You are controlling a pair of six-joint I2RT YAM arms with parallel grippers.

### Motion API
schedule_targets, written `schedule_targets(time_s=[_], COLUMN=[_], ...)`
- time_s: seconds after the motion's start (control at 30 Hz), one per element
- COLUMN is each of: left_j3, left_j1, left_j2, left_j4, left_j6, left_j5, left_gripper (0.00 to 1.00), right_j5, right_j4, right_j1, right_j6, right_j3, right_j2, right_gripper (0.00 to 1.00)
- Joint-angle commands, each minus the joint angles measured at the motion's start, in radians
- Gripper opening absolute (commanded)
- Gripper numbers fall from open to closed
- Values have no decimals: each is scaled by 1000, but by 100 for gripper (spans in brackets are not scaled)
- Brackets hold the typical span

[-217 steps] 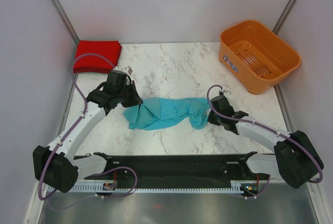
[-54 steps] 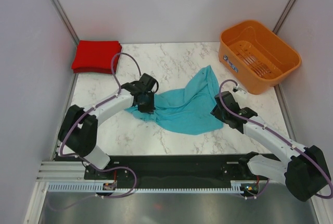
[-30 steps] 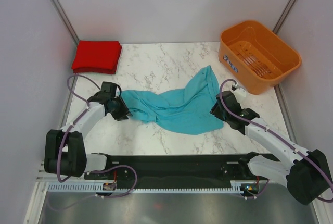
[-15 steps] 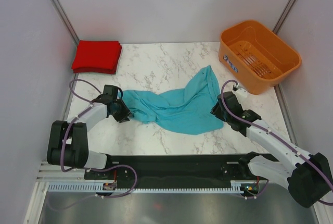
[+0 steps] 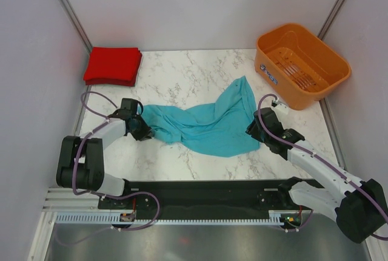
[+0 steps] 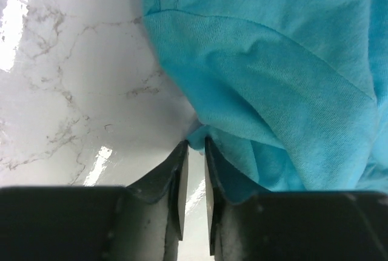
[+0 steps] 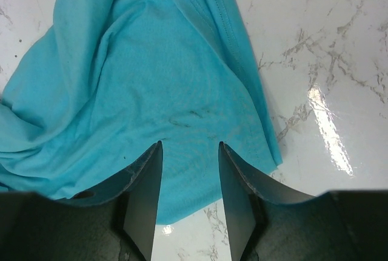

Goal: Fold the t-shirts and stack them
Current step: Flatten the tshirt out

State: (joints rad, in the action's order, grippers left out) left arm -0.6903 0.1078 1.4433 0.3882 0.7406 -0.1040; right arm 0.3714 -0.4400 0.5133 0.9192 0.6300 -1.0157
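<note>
Left hand (image 6: 195, 145): nipped almost shut on a fold at left end of teal shirt (image 5: 209, 121). Right hand (image 7: 190, 145): part open, low over shirt's right edge, gripping nothing. Shirt: rumpled, middle of bench (image 5: 194, 73). Red shirt (image 5: 112, 65): folded, far left corner.

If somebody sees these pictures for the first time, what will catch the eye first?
The crumpled teal t-shirt in the middle of the marble table stands out most; the left gripper pinches its left edge and the right gripper is open over its right side. Next come the folded red t-shirt at the far left corner and the orange basket at the far right.
</note>
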Motion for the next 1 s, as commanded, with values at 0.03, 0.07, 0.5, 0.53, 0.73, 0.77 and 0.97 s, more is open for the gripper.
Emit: schedule_targets(time_s=[0.03,0.07,0.5,0.53,0.73,0.77,0.97], left_j3=[-11,-12,-58,-58,-72,-86,-155], left_j1=[-3,-3,-3,-3,-3,-3,-3], left_j2=[34,29,-343,-353,-403,-414,-457], left_j4=[-23,-22,164,170,190,199,238], left_j6=[-7,-9,-12,-12,-17,-23,-43], left_j5=[58,55,259,266,259,259,262], left_gripper=[14,10,2,2,2,2,2], right_j5=[1,6,80,77,80,83,72], right_j4=[9,-2,-146,-146,-154,-152,-48], right_j1=[1,1,1,1,1,1,1], right_j6=[7,32,188,207,285,300,307], right_j3=[-10,-9,-38,-47,-104,-111,-160], right_j2=[-11,-12,37,35,-4,-17,-57], right_gripper=[51,52,56,56,56,56,54])
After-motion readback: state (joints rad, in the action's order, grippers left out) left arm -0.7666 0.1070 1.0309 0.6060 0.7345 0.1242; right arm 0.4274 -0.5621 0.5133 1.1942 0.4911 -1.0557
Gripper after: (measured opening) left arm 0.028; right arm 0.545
